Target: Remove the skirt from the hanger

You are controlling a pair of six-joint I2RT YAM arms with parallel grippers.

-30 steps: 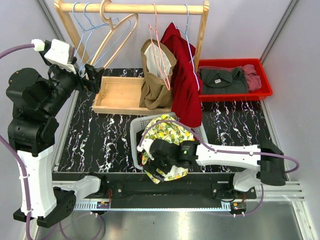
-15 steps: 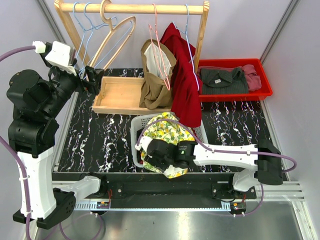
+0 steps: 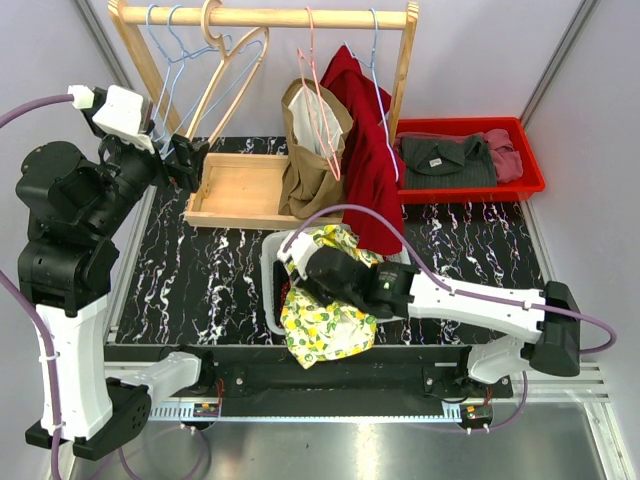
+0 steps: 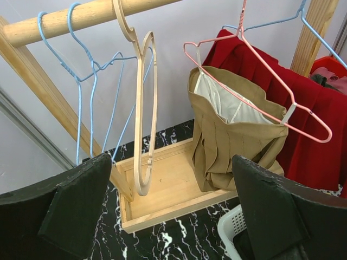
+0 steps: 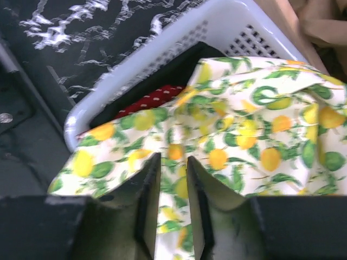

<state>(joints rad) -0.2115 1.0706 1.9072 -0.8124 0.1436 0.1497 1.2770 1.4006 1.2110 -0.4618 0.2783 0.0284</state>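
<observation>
Right fingers [image 5: 144, 212] shifted back over basket [image 5: 162, 69], hovering empty above lemon skirt [image 5: 260, 124] covering contents; left fingers [image 4: 81, 206] spread.

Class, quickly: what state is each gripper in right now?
Left gripper: open, holding nothing.
Right gripper: partly open, holding nothing, above the lemon-print cloth.

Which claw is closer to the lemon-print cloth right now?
Right. The right claw is just above the lemon-print cloth, over the white basket. The left claw is open, up by the left end of the wooden tray, well away from it.
</observation>
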